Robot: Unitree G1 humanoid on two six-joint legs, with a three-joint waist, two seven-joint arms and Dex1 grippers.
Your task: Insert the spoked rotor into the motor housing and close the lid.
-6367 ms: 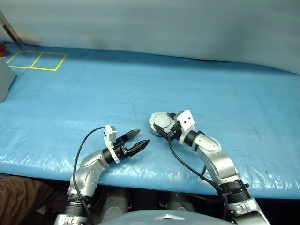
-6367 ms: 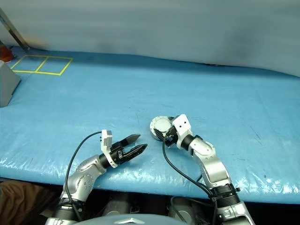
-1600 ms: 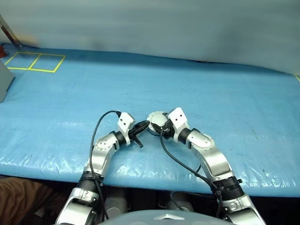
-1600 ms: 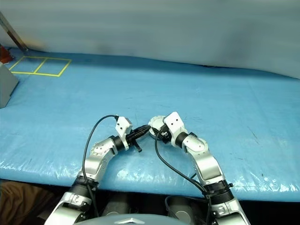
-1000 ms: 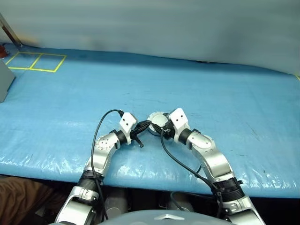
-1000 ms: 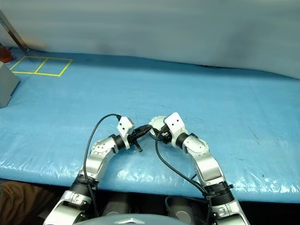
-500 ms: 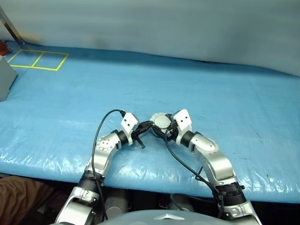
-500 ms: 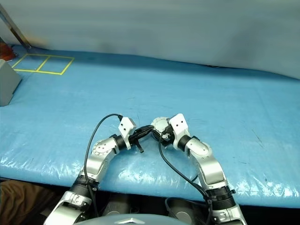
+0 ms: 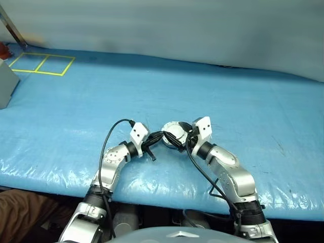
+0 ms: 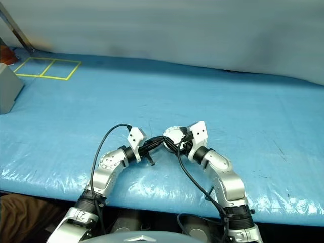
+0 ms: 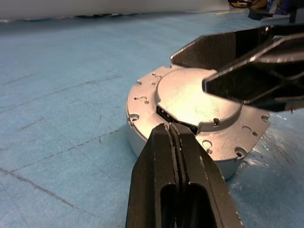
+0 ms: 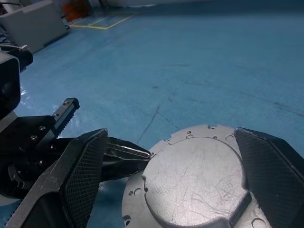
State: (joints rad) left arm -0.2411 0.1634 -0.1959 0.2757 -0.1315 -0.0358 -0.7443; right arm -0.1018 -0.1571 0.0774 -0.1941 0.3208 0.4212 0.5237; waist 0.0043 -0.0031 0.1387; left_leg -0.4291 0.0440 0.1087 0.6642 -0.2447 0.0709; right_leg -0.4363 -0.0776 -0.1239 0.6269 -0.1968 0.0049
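The motor housing (image 11: pixel 137 138) sits on the blue sheet with the lid (image 11: pixel 197 102) lying flat on top of it, plain grey face up. The spoked rotor is hidden. My left gripper (image 11: pixel 169 127) is shut on nothing, its tips resting against the lid's near edge by a small dark slot. My right gripper (image 12: pixel 171 135) hovers just over the lid (image 12: pixel 194 175), open, one finger on each side of the disc and neither touching it. In the head view the two grippers meet at the lid (image 9: pixel 173 130) from left and right.
The blue sheet (image 9: pixel 243 101) covers the whole table, with its front edge close behind my arms. A grey box (image 9: pixel 5 83) and yellow taped squares (image 9: pixel 43 63) lie at the far left. Cables loop off both wrists.
My right gripper has rolled and lifted a little over the lid. The left gripper stays shut at the lid's edge. The lid and housing have not moved.
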